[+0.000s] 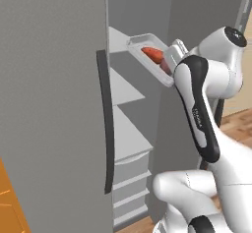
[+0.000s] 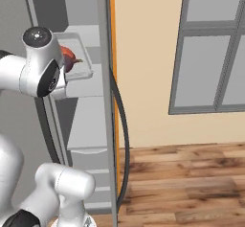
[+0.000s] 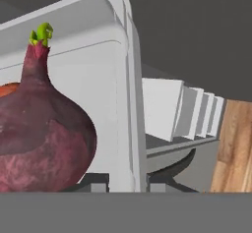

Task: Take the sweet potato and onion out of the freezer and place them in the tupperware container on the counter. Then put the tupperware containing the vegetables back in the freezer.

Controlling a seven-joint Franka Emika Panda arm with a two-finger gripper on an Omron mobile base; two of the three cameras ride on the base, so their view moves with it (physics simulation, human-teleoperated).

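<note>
My gripper (image 3: 129, 184) is shut on the raised rim of the light grey tupperware container (image 3: 130, 104), one finger on each side of the wall. The purplish-red onion (image 3: 39, 138) with a green sprout lies inside it, close to the fingers, and an orange sliver of the sweet potato (image 3: 10, 89) shows behind it. In the left base view the gripper (image 1: 172, 59) holds the container (image 1: 139, 43) tilted inside the open freezer (image 1: 49, 104), at upper-shelf height, with the sweet potato (image 1: 151, 54) and onion (image 1: 165, 67) in it. The right base view shows the onion (image 2: 68, 58) in the container (image 2: 85, 71).
The freezer's long dark door handle (image 1: 106, 124) stands to the left of the opening. Pale shelves (image 1: 125, 133) and drawers (image 1: 130, 178) lie below the container. The open door's edge (image 2: 114, 101) stands to the right, with wooden floor (image 2: 191, 183) and a window (image 2: 215, 49) beyond.
</note>
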